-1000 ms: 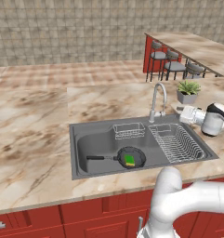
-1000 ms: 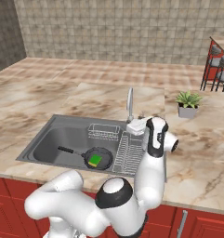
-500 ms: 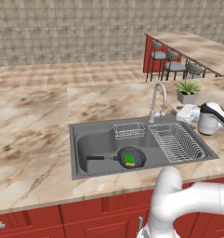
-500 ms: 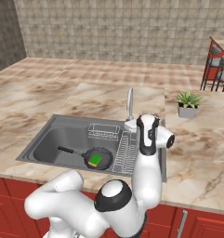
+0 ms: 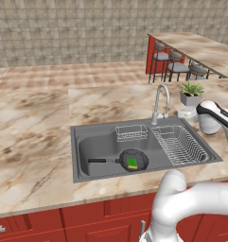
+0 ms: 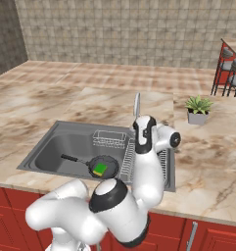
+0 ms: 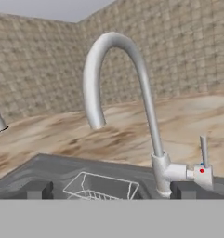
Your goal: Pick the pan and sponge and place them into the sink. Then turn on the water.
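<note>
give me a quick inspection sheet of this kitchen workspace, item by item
surface: marbled beige counter, with the dark grey sink set into it
job's things: pan lies in the sink basin, handle pointing left; green sponge sits inside the pan; faucet shows no stream, its small handle stands upright
clutter: wire basket at the back of the basin, ribbed draining rack on the right, potted plant on the counter behind
grippers: gripper open, holding nothing, facing the faucet from the sink side
cables: nothing seen
surroundings: tiled wall, red cabinet fronts below, bar stools at a raised counter
</note>
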